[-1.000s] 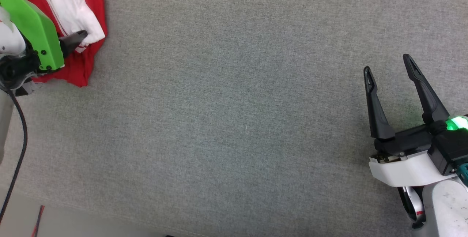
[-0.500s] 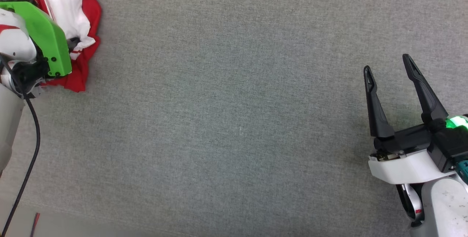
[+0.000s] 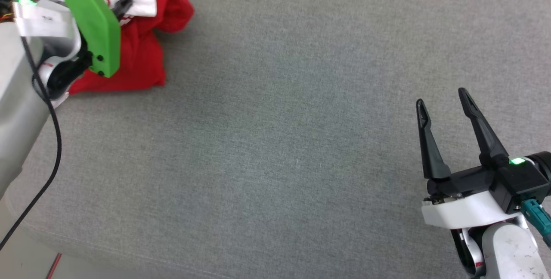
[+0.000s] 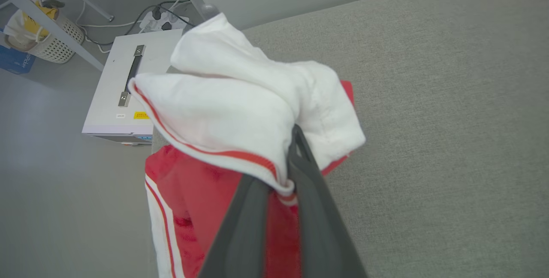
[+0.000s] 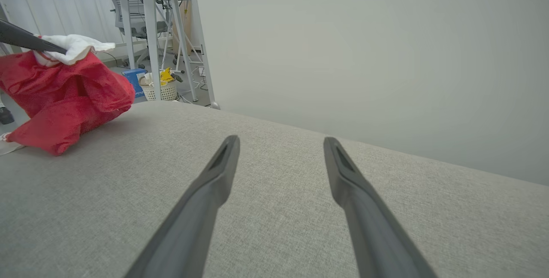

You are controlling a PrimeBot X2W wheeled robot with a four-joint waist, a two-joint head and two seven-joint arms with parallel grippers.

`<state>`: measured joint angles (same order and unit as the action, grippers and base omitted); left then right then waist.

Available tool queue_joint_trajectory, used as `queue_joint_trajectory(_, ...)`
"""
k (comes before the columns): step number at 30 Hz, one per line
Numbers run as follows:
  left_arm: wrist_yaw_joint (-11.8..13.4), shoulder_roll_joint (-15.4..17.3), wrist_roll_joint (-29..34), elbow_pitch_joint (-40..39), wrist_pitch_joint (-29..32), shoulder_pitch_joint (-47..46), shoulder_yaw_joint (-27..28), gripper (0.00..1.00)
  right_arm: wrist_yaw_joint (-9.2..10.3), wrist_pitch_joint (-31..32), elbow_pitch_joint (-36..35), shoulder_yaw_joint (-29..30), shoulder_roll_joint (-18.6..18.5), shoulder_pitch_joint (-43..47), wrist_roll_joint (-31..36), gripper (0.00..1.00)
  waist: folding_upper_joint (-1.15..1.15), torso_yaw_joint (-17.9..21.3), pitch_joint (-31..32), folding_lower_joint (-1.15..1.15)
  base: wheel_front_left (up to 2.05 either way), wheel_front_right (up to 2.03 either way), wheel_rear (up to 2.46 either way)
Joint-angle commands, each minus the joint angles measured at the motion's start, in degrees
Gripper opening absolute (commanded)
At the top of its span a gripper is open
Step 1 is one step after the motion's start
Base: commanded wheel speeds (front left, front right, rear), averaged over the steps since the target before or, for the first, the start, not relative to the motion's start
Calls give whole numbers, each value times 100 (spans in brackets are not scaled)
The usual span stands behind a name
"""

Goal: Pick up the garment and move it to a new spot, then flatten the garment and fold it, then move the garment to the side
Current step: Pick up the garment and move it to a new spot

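Over at the left edge of the grey fabric-covered tabletop [image 3: 280,141], my left claw [image 3: 122,7] is clamped on the red jersey T-shirt with white sleeves and red-and-white striped trim [image 3: 142,55]. Both dark fingers pinch a thick fold of white sleeve cloth, and the striped hem runs right up to where they meet. From the left wrist view, the white sleeve bulges above the fingers while the red body hangs below them in loose folds. The shirt is bunched, not flat. Its upper part is lifted off the surface and its lower red end touches the tabletop, as the right wrist view shows. I cannot make out any print on the cloth. A bright green cover [image 3: 92,33] sits on my left wrist, and a black cable [image 3: 51,141] trails down beside the pale forearm.

My right claw [image 3: 442,98] hovers at the lower right, well apart from the shirt, its two long fingers spread wide with nothing between them, above bare grey fabric.

Beyond the tabletop's edge, on the floor, stand a white box with a metal handle [image 4: 128,85] and a pale woven basket [image 4: 60,42].
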<state>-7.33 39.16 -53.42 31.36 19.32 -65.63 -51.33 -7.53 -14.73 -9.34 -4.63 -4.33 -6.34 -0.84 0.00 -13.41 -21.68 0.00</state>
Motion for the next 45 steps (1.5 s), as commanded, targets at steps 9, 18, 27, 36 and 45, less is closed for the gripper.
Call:
queue_joint_trajectory(9, -15, -234, 367, -721, -409, -529, -989, 0, 4, -27, 32, 43, 123, 153, -159, 100, 0, 419, 577, 0, 0, 0, 0)
queue_joint_trajectory(18, -15, -1037, 589, -926, -657, -861, -1806, 0, 4, -27, 17, 100, 144, 76, -500, 100, 0, 1290, 430, 0, 0, 0, 0)
queue_joint_trajectory(27, -15, -2210, 721, -749, -846, -823, -2162, 0, 4, -27, -12, 180, 145, -10, -808, 100, 0, 2077, 120, 0, 0, 0, 0)
queue_joint_trajectory(36, -15, -3277, 1571, -550, -558, -35, -2200, 0, 4, -27, -44, 317, 145, -151, -996, 100, 0, 2477, -298, 0, 0, 0, 0)
queue_joint_trajectory(45, -15, -3591, 2109, -416, -214, 1076, -2201, 0, 4, -27, -53, 346, 145, -302, -1016, 100, 0, 2535, -542, 0, 0, 0, 0)
